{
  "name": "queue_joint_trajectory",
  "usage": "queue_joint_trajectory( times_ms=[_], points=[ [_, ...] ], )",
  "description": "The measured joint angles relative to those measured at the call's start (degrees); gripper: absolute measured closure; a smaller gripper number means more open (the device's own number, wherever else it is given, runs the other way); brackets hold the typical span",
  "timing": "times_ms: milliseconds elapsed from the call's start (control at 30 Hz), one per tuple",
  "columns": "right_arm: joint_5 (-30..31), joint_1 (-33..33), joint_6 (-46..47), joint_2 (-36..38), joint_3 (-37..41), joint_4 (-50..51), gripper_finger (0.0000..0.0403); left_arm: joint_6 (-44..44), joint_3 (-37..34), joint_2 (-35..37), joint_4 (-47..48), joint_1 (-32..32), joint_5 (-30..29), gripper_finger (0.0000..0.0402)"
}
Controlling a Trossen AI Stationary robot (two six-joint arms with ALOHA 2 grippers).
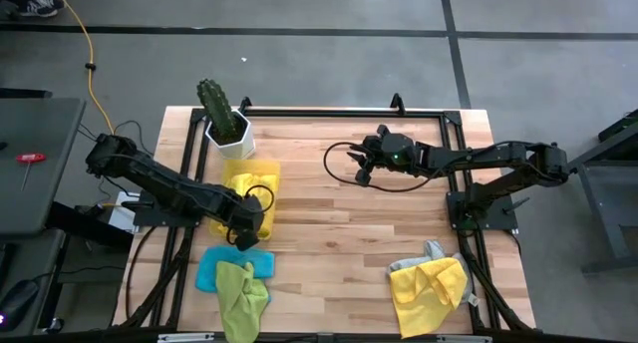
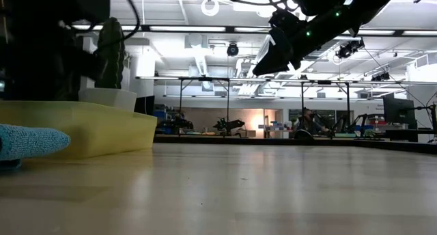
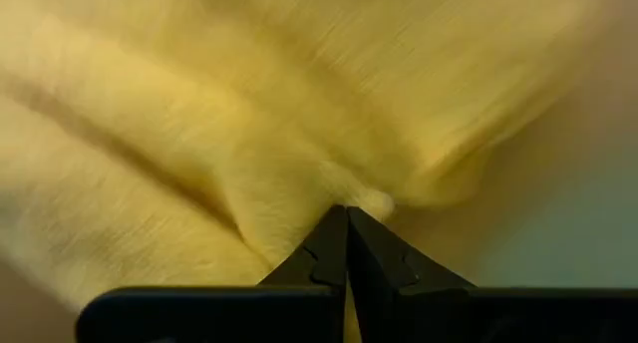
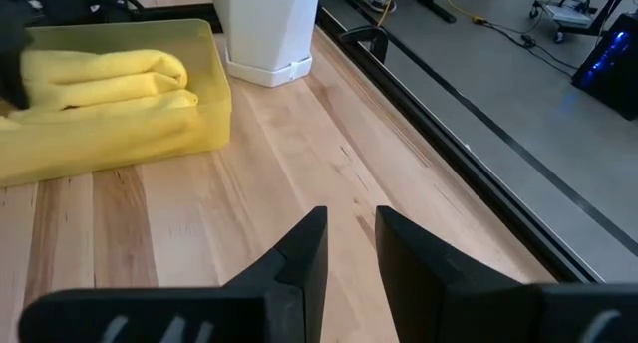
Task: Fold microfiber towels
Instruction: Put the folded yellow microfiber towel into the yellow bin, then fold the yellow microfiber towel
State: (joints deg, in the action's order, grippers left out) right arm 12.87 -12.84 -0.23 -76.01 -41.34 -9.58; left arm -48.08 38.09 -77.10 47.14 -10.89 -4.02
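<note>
- Left tool (image 1: 246,233) is pinched tight on a soft, folded yellow towel (image 3: 299,114) in the tray (image 4: 214,94).
- Right tool (image 4: 351,245) hovers slightly parted, holding nothing, above the desk (image 1: 339,233).

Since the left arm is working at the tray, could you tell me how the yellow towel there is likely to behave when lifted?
Probably floppy: the yellow towel bunches into soft ridges where the left gripper has its fingers shut on it. It likely weighs little and would drape from that pinch. The fuzzy nap suggests it will not slip easily. The right gripper waits, empty, above bare table.
</note>
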Motion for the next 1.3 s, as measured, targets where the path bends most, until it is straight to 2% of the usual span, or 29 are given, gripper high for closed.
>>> queue_joint_trajectory(
  times_ms=[233,433,500,567,633,700,767,867,933,1000,1067,1133,1300],
  points=[
    [0.0,0.0,0.0,0.0,0.0,-0.1,0.0324,-1.4,-1.6,1.0,1.0,0.0,1.1,0.0401],
    [0.5,0.0,-1.4,0.1,-0.9,0.7,0.0324,7.2,6.2,2.6,4.5,0.0,1.3,0.0401],
    [0.6,0.0,-1.7,0.9,-1.8,0.8,0.0324,10.7,10.1,3.6,7.4,0.0,-2.1,0.0401],
    [0.6,0.0,-1.7,2.3,-2.6,1.7,0.0324,15.7,13.6,5.9,7.6,0.0,-8.1,0.0401],
    [0.2,0.2,-1.9,4.2,-3.4,2.5,0.0324,23.7,14.7,9.0,2.6,0.1,-14.2,0.0401],
    [-0.3,0.6,-2.2,6.6,-3.6,2.5,0.0324,34.5,13.4,12.7,-6.3,1.9,-16.3,0.0401],
    [-1.8,1.0,-2.2,8.6,-3.7,2.1,0.0324,44.8,10.5,16.8,-18.8,5.6,-11.5,0.0401],
    [-5.5,1.7,-1.0,11.0,-3.7,2.0,0.0324,55.8,2.6,22.1,-39.3,14.5,2.9,0.0401],
    [-7.4,2.3,0.2,11.8,-3.7,1.9,0.0324,57.9,-3.5,23.7,-51.8,21.6,13.1,0.0401],
    [-8.6,3.3,0.4,12.1,-3.7,1.7,0.0324,56.0,-8.4,23.8,-62.4,28.2,20.2,0.0401],
    [-8.7,4.4,0.3,12.1,-3.7,1.1,0.0324,51.0,-11.7,23.0,-70.0,33.0,22.3,0.0401],
    [-8.8,5.6,0.4,12.0,-3.7,1.1,0.0324,47.2,-13.3,22.1,-73.2,34.9,22.3,0.0401],
    [-8.2,8.1,0.4,11.9,-3.6,0.6,0.0324,45.8,-14.0,21.9,-75.8,32.6,20.1,0.0401]
  ],
)
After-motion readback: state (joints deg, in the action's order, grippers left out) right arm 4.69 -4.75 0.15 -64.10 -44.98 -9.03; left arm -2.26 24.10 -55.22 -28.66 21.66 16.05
